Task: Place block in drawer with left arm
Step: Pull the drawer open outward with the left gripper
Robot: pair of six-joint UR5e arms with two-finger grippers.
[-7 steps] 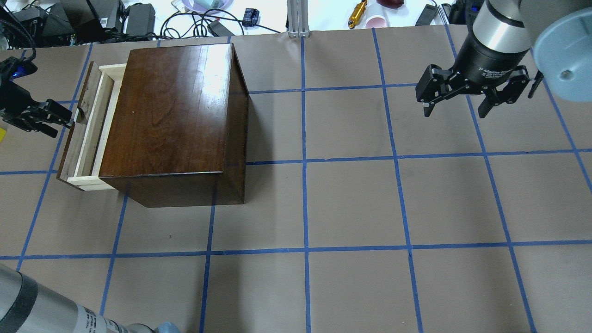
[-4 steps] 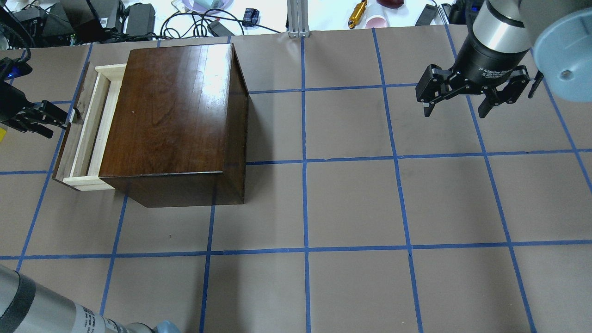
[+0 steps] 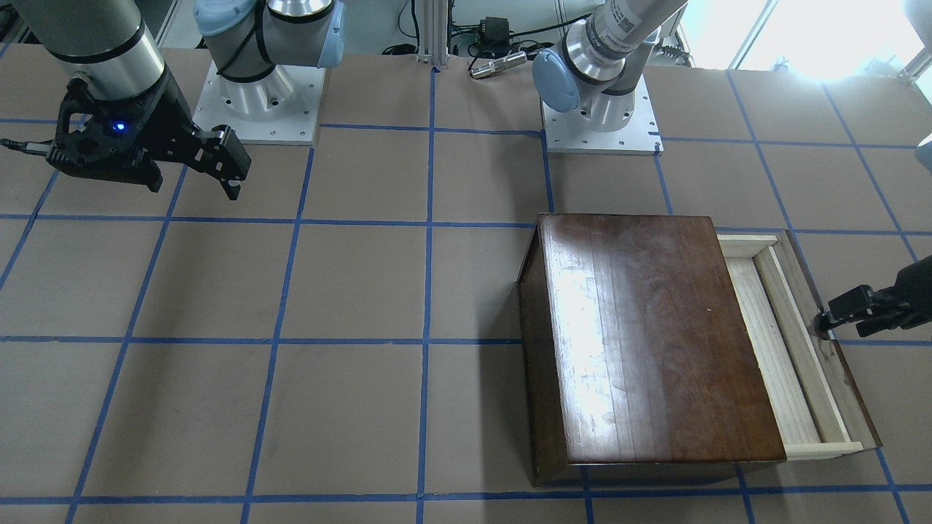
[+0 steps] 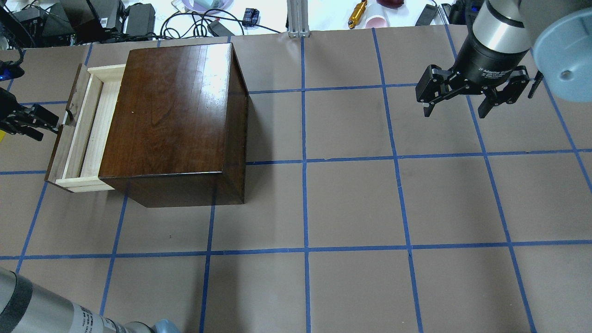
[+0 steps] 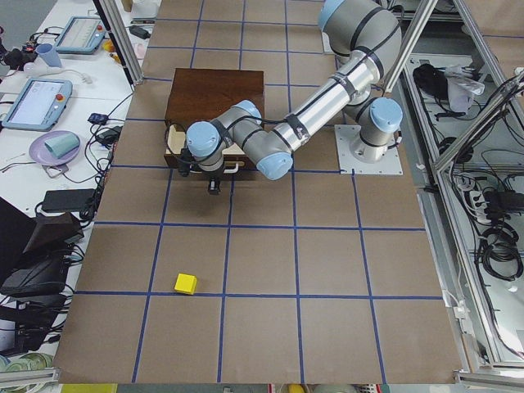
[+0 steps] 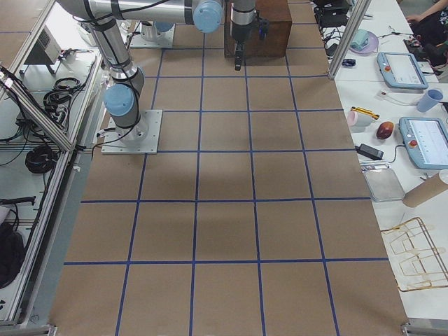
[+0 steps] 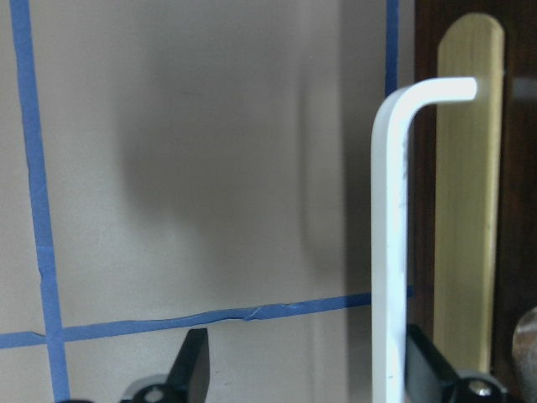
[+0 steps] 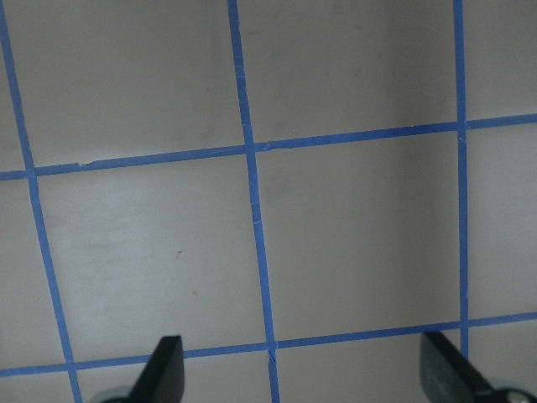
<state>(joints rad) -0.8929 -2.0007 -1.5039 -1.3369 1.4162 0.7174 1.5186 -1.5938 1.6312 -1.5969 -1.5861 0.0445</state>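
The dark wooden box (image 4: 175,115) stands at the table's left. Its pale drawer (image 4: 85,134) is pulled partly out to the left, and the tray is empty. My left gripper (image 4: 50,127) is at the drawer's dark front panel (image 4: 60,138). In the left wrist view its fingers (image 7: 195,369) stand apart, with the white drawer handle (image 7: 390,252) just inside the right one. The yellow block (image 5: 186,283) lies on the table well away from the drawer, nearer the left end. My right gripper (image 4: 455,108) hangs open and empty over bare table at the far right.
Cables and power supplies (image 4: 138,18), an aluminium post (image 4: 298,18) and a pink cup (image 4: 377,21) line the table's back edge. The arm bases (image 3: 255,94) (image 3: 601,109) stand on the robot's side. Blue tape marks a grid on the brown surface.
My left gripper has moved left and the drawer has slid further out of the box with it. The right arm has not moved.
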